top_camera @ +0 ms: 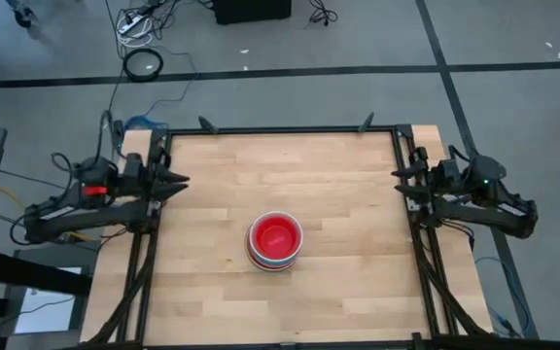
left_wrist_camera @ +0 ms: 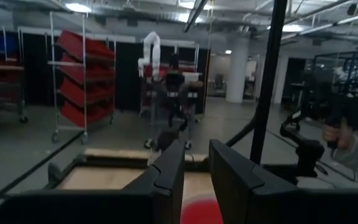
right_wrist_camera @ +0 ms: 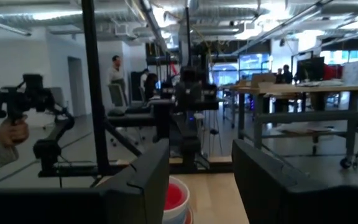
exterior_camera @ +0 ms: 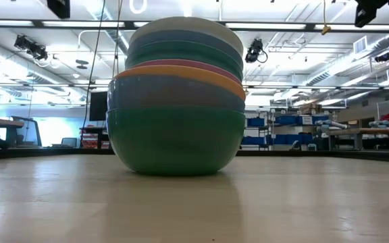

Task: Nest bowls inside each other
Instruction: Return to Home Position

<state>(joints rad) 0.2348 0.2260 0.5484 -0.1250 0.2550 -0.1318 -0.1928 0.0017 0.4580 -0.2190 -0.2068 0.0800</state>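
Reading the high view, we find the nest of round plastic bowls (top_camera: 275, 241) standing just below the middle of the frame on the pale wooden table (top_camera: 338, 165). A small red-pink bowl (top_camera: 275, 234) lies innermost on top, and the low view shows a large green bowl (exterior_camera: 174, 142) at the bottom. The left gripper (top_camera: 179, 182) sits at the table's left edge, mid-left of the frame. The right gripper (top_camera: 400, 182) sits at the right edge, mid-right, and both are well apart from the bowls. Each wrist view shows a gap between the jaws, narrower on the left, so both are released and carry nothing. We judge the nesting finished and the homing step in hand. The next move calls only for settling the arms at rest, clear of the nest.
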